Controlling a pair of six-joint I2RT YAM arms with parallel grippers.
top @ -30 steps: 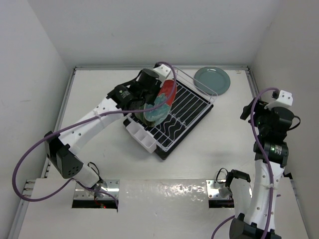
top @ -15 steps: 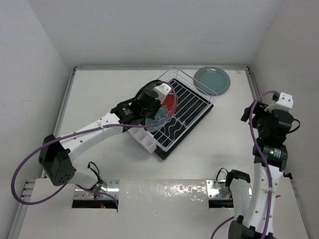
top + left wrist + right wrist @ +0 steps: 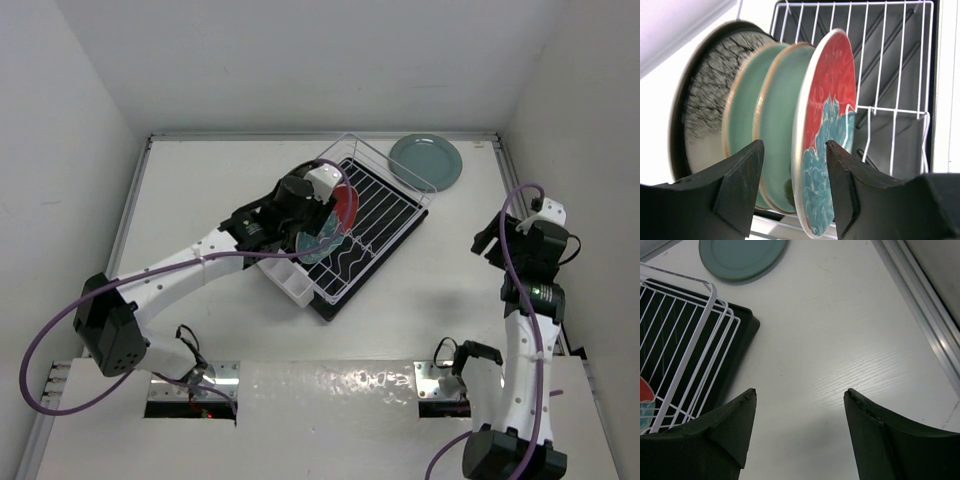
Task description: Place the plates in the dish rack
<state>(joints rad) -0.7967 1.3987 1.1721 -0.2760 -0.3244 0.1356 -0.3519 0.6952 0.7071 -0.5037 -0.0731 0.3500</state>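
The dish rack (image 3: 385, 215) stands at mid-table, white wire over a black tray (image 3: 742, 332). In the left wrist view a red plate with teal flowers (image 3: 832, 115) stands on edge in the rack (image 3: 890, 75). Behind it stand two pale green plates (image 3: 777, 125) and a cream plate with a dark rim (image 3: 702, 110). My left gripper (image 3: 795, 150) is open, its fingers straddling the red plate's lower rim with gaps on both sides. A grey-teal plate (image 3: 426, 162) lies flat on the table beyond the rack's far corner (image 3: 742, 255). My right gripper (image 3: 800, 392) hangs open over bare table, right of the rack.
A white cutlery box (image 3: 283, 272) sits at the rack's near-left end. White walls close in the table on the left, back and right, and a metal rail (image 3: 920, 300) runs along the right edge.
My left gripper lowered the red plate into the rack beside the others and has opened off it. The right arm shifted slightly left and toward the rack.
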